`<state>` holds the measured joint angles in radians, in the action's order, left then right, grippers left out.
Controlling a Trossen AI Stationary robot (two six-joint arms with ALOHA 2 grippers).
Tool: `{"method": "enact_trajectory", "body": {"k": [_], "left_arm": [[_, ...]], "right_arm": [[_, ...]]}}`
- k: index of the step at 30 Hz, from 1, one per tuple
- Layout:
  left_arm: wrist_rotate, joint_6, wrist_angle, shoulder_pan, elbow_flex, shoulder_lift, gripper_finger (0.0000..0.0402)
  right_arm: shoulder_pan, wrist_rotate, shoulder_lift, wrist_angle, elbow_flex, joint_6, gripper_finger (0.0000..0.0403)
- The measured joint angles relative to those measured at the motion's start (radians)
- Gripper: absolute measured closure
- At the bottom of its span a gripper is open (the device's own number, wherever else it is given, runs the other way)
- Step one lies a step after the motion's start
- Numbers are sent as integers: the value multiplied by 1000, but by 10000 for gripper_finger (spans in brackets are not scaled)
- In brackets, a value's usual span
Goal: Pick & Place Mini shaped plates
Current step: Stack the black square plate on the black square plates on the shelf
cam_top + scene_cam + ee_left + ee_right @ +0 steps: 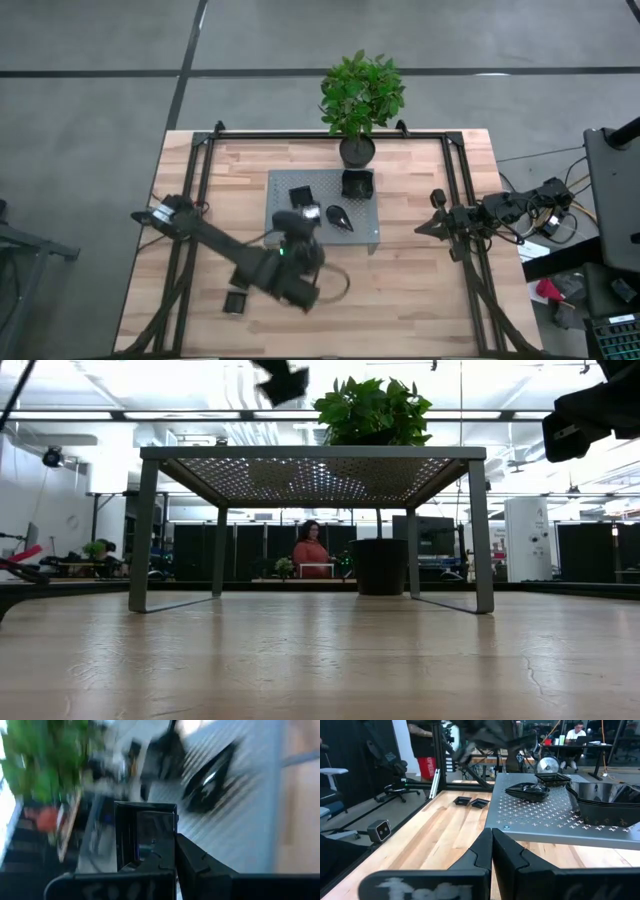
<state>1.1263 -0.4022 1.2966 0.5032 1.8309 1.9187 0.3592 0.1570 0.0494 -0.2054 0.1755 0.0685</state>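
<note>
Plates were the matter: in the left wrist view a small square black plate (pixel 145 837) sat clamped between the left gripper's (pixel 157 851) fingers, its open face toward the camera, so that pincer was closed on it and carrying it. From above, the left gripper (pixel 300 225) hung over the near-left part of the grey perforated platform (pixel 372 232), with the arm reaching in from the table's left side.

Just beyond the gripper on the platform lay a teardrop plate (pixel 338 217), its long axis running slantwise, point toward the platform's near-right corner; in the left wrist view it was the dark leaf shape (pixel 210 777) ahead of the held plate. A square plate (pixel 301 194) lay a little farther back on the left, and a stack of rounded-square plates (pixel 357 184) stood at the far edge, just in front of the plant pot (pixel 357 150).

Two more small plates (pixel 236 301) rested on the bare wood at the near-left, beside the left arm, well apart from the platform.

The right gripper (pixel 438 226) waited beside the platform's right edge, its fingers pressed together on nothing. The left arm was plainly nearer, so any setting-down probably fell to it, with the free patch beside the teardrop plate the likely spot.
</note>
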Motion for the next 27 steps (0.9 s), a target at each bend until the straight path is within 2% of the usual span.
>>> {"method": "enact_trajectory", "body": {"k": [3,6,8,12,17,27], "left_arm": [[-26,-145,134,-53,-1,-9,401],[-29,-220,181,-85,-3,-9,401],[-53,-222,172,-109,-3,-9,401],[-186,-227,162,-162,-3,-9,401],[-169,-194,124,-175,-3,-9,401],[-202,-128,97,-208,-44,-12,401]], "right_arm": [[0,0,0,0,0,1,394],[0,0,0,0,0,2,394],[0,0,0,0,0,0,394],[0,0,0,0,0,2,394],[0,0,0,0,0,1,394],[0,0,0,0,0,0,394]]}}
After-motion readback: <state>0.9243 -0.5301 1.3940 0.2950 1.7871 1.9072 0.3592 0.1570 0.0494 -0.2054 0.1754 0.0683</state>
